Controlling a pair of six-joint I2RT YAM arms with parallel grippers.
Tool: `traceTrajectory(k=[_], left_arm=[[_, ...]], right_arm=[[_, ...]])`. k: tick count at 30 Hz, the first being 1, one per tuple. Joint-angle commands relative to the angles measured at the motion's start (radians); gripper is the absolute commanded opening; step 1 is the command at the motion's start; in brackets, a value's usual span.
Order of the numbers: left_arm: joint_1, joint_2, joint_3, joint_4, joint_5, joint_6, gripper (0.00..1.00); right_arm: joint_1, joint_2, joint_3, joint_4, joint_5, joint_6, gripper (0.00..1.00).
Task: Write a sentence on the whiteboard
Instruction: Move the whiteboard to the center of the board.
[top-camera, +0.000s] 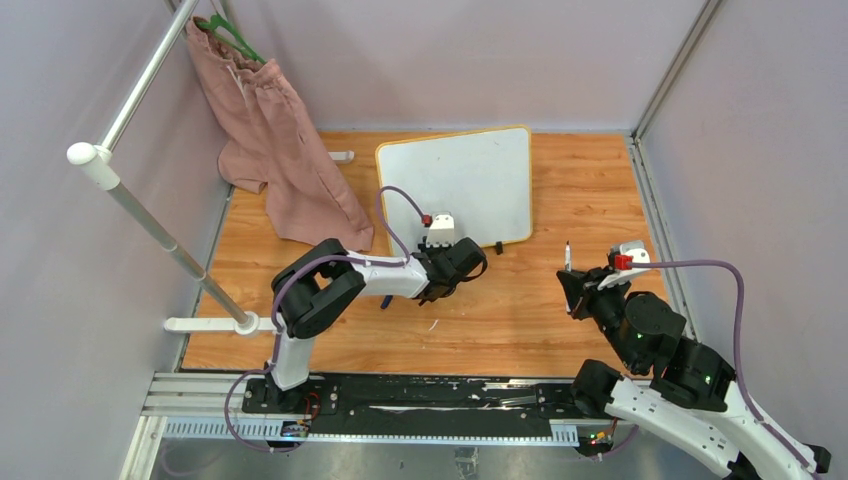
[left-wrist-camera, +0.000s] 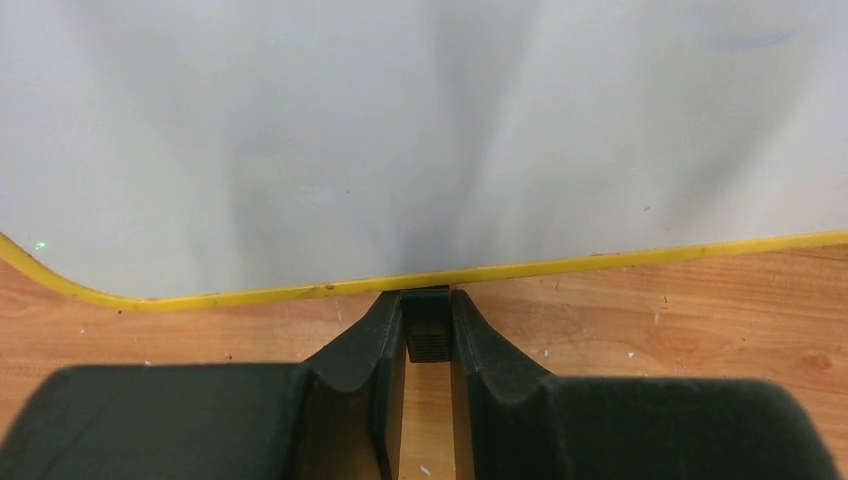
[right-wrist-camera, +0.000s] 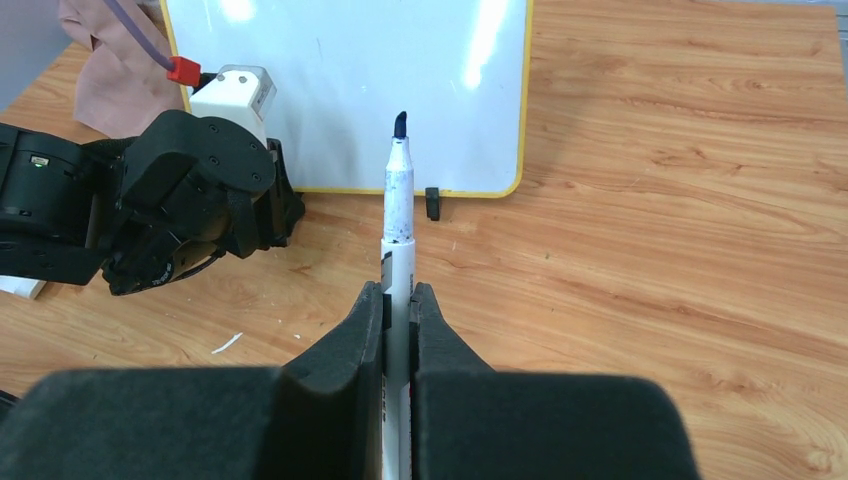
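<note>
Left tool (left-wrist-camera: 427, 305) pinches foot (left-wrist-camera: 427, 335) of whiteboard (left-wrist-camera: 400, 130); right tool (right-wrist-camera: 399, 295) clamps marker (right-wrist-camera: 398, 200) over wooden table (right-wrist-camera: 650, 200), grey walls (top-camera: 450, 60).

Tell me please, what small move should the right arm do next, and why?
Probably move the right gripper forward and left, bringing the marker tip onto the whiteboard. The uncapped marker is clamped but its tip is off the board, which shows no words; the left gripper clamps its foot.

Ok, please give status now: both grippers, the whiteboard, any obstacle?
Left gripper shut on whiteboard foot. Right gripper holds uncapped marker, tip short of board. No readable writing yet. Nothing between marker and board.
</note>
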Motion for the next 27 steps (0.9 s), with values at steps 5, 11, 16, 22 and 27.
traceTrajectory(k=[5,11,16,22,27], left_arm=[[-0.008,0.052,-0.004,-0.052,0.116,0.144,0.0],[-0.008,0.043,-0.036,-0.061,0.132,0.103,0.0],[-0.011,0.034,-0.041,-0.074,0.154,0.092,0.22],[-0.011,-0.017,-0.064,-0.088,0.147,0.07,0.46],[-0.011,-0.077,-0.1,-0.091,0.147,0.058,0.57]], right_arm=[[-0.001,-0.007,0.003,0.008,-0.004,0.018,0.0],[0.0,-0.01,0.0,0.007,-0.002,0.022,0.0],[-0.001,-0.003,0.002,0.011,-0.009,0.025,0.0],[-0.001,-0.002,0.013,0.008,-0.016,0.029,0.0],[-0.001,-0.003,0.016,0.005,-0.025,0.042,0.0]])
